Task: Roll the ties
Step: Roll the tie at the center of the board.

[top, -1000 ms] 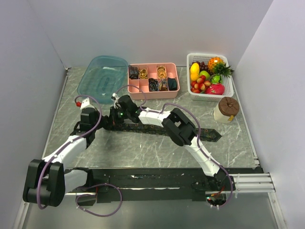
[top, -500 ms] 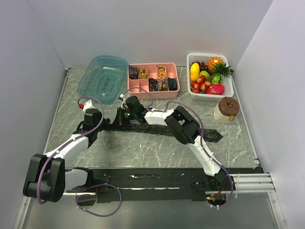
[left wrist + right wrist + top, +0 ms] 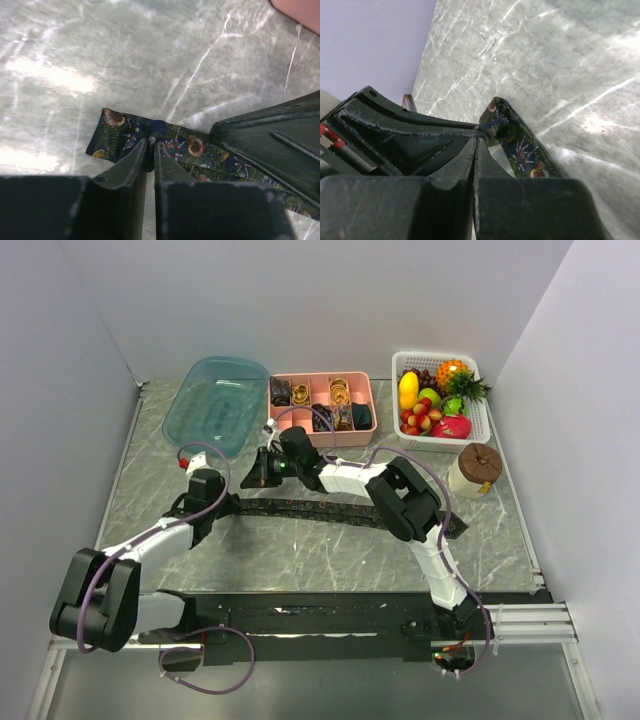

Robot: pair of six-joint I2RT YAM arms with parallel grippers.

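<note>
A long dark navy tie (image 3: 330, 512) with a fern and shell print lies flat across the table, narrow end at the left. My left gripper (image 3: 218, 500) is shut on the edge of that narrow end; in the left wrist view its tips (image 3: 151, 145) pinch a small fold of the tie (image 3: 120, 135). My right gripper (image 3: 254, 478) is shut just beside it. In the right wrist view its tips (image 3: 476, 140) hover clear of the bunched tie end (image 3: 525, 150). They pinch no fabric. Several rolled ties (image 3: 340, 392) sit in a pink tray.
The pink compartment tray (image 3: 290, 422) stands at the back centre and a clear blue tub (image 3: 215, 405) left of it. A white fruit basket (image 3: 482, 420) is at the back right, with a brown-lidded jar (image 3: 475, 468) in front of it.
My right wrist has swung back and to the right. My left gripper has shifted right and closer to the tie's narrow end. The tie still lies flat.
</note>
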